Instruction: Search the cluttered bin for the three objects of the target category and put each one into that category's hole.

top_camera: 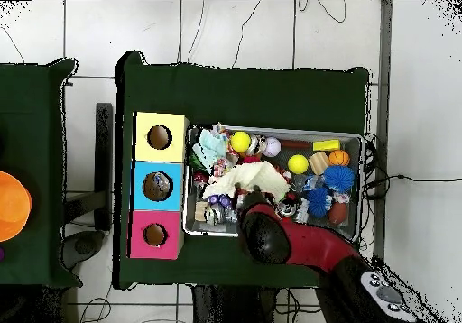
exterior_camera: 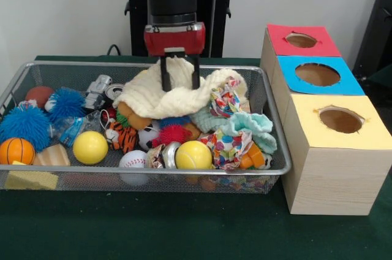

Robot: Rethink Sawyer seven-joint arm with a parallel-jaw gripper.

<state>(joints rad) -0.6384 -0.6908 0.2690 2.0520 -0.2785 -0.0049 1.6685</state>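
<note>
bin (exterior_camera: 278,149): wire mesh basket on the green table (exterior_camera: 184,235), packed nearly rim to rim; little bare mesh shows.
left end of bin: orange ball (exterior_camera: 16,149) against the left wall, blue spiky ball (exterior_camera: 24,124) behind it, yellow block (exterior_camera: 29,180) in the near corner touching the front rim.
front edge: small yellow ball (exterior_camera: 90,147), white baseball (exterior_camera: 134,160) and tennis ball (exterior_camera: 193,154) sit along the near rim, close together.
centre: cream cloth (exterior_camera: 177,97) heaped over the toys, one fold lifted above the rim.
gripper (exterior_camera: 180,75): both fingers straddle the raised fold; open, not yet closed on the cream cloth.
right end of bin: patterned cloth (exterior_camera: 229,143) and mint cloth (exterior_camera: 257,126) pressed against the right wall.
gap: bin's right rim lies just beside the box row, narrow clearance.
boxes: yellow box (exterior_camera: 367,140) nearest, blue box (exterior_camera: 288,79) in the middle, red box (exterior_camera: 278,39) farthest, touching in a row; each top hole is unobstructed.
table margins: open green surface in front of bin and boxes.
</note>
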